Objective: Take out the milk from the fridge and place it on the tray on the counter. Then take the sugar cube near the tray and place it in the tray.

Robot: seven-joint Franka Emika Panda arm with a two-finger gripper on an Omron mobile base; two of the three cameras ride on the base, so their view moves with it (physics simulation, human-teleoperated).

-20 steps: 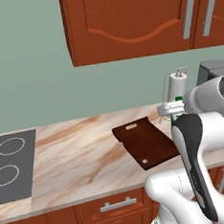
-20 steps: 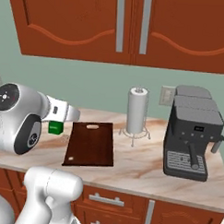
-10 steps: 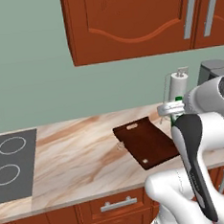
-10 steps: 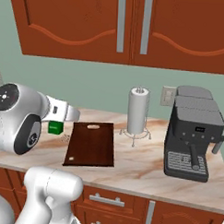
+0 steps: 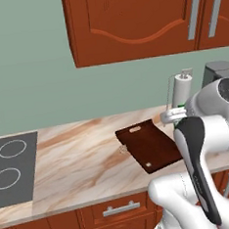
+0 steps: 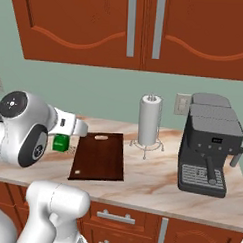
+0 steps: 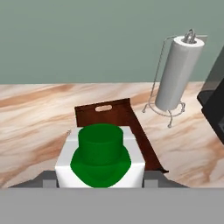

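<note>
Worktop [image 5: 86, 163] runs beneath wall cupboards. Coffee machine [image 6: 210, 145] at right end, paper-towel roll [image 6: 149, 119] beside it. Tray [image 6: 99, 155] lies flat on worktop. Claw [image 7: 100, 177] grips milk [image 7: 101, 157], held above worktop just beside tray edge. Sugar cube [image 5: 122, 148] sits near tray.
</note>
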